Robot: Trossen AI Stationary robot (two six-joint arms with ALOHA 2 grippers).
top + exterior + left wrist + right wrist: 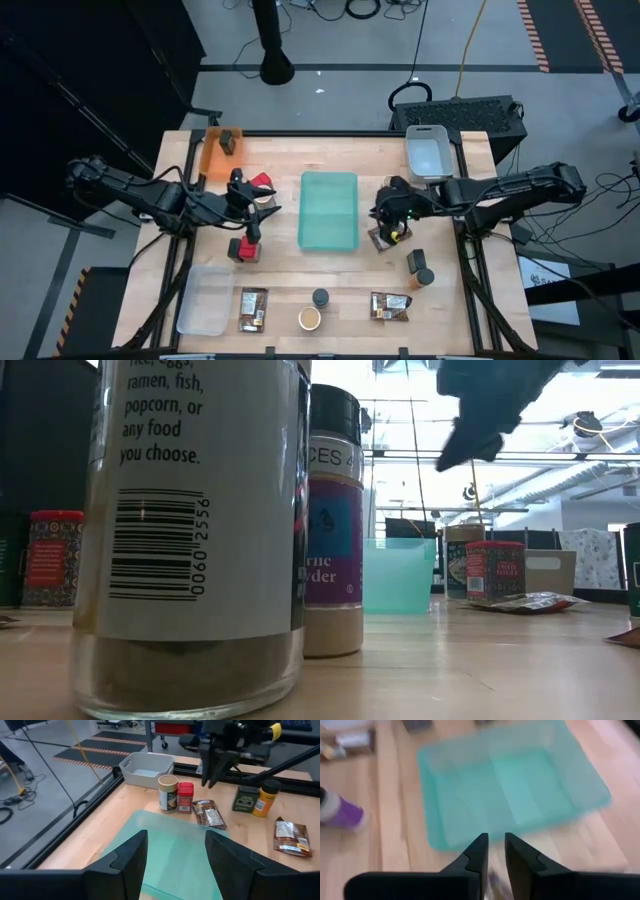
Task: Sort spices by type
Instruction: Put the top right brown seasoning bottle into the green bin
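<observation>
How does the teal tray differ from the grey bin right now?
The teal tray is clearly the larger; the grey bin is smaller. The teal tray lies in the middle of the table, between the arms; the grey bin sits at a corner on the right arm's side. The teal tray looks translucent, the grey bin opaque. Both are rectangular and look empty.

Setting: a robotics lab or test bay, not a home or kitchen. High view shows a wooden counter (470,310) on a black metal frame standing on grey concrete floor, with loose cables (380,8) at top centre and hazard-striped matting (533,35) in the upper right. Low view, upper right of frame, shows high ceiling trusses (520,455) and bright industrial lighting; left wrist view shows more striped floor mats (107,745) at upper left.
</observation>
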